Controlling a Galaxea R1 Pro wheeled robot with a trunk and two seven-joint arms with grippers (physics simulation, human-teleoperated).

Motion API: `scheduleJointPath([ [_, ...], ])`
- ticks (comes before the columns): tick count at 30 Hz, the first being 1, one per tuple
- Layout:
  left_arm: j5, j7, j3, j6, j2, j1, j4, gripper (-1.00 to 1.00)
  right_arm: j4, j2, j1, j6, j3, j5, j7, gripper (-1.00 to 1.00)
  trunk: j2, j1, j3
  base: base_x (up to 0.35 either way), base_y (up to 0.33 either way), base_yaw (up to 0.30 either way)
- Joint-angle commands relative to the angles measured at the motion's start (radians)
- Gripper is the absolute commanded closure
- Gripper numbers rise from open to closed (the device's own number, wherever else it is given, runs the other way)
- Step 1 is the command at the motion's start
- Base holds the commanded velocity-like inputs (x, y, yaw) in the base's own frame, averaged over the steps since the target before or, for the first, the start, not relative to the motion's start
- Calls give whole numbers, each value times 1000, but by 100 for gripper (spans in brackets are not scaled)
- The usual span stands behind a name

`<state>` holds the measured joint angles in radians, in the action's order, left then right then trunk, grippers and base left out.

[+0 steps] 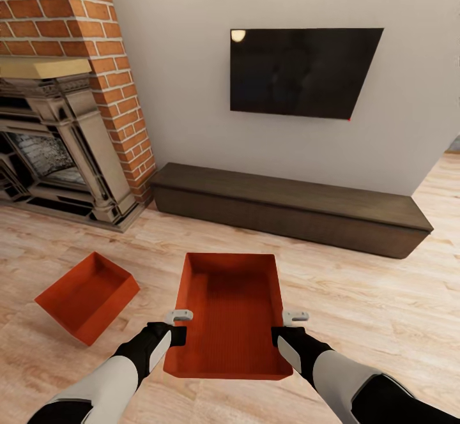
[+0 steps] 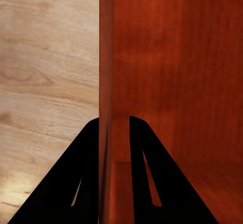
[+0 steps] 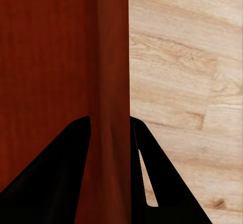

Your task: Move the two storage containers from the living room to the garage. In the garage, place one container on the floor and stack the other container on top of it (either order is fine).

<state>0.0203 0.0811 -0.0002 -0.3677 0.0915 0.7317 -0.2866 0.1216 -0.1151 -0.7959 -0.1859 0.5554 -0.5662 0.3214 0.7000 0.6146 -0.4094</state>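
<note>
I am in the living room. One orange-red storage container [image 1: 230, 312] hangs above the wood floor in front of me, held by both arms. My left gripper [image 1: 179, 325] is shut on its left wall [image 2: 106, 82], one finger inside and one outside. My right gripper [image 1: 286, 325] is shut on its right wall [image 3: 114, 82] the same way. The other storage container [image 1: 88, 295] sits tilted on the plank floor to the left, open side up, apart from both grippers.
A long dark low cabinet [image 1: 287, 210] runs along the cream wall ahead, under a wall TV [image 1: 300, 71]. A brick fireplace [image 1: 61, 124] stands at the left. Light wood-plank floor [image 1: 383, 309] spreads to the right.
</note>
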Motion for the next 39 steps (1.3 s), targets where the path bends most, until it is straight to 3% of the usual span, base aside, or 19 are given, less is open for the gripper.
scheduleJointPath([
  [1, -5, 9, 6, -7, 1, 0, 1, 100, 4, 0, -1, -7, 23, 26, 8, 100, 1, 0, 1, 0, 0, 0],
  [39, -5, 9, 6, 0, 1, 0, 1, 100, 4, 0, 0, -7, 23, 26, 8, 100, 1, 0, 60, 0, 0, 0],
])
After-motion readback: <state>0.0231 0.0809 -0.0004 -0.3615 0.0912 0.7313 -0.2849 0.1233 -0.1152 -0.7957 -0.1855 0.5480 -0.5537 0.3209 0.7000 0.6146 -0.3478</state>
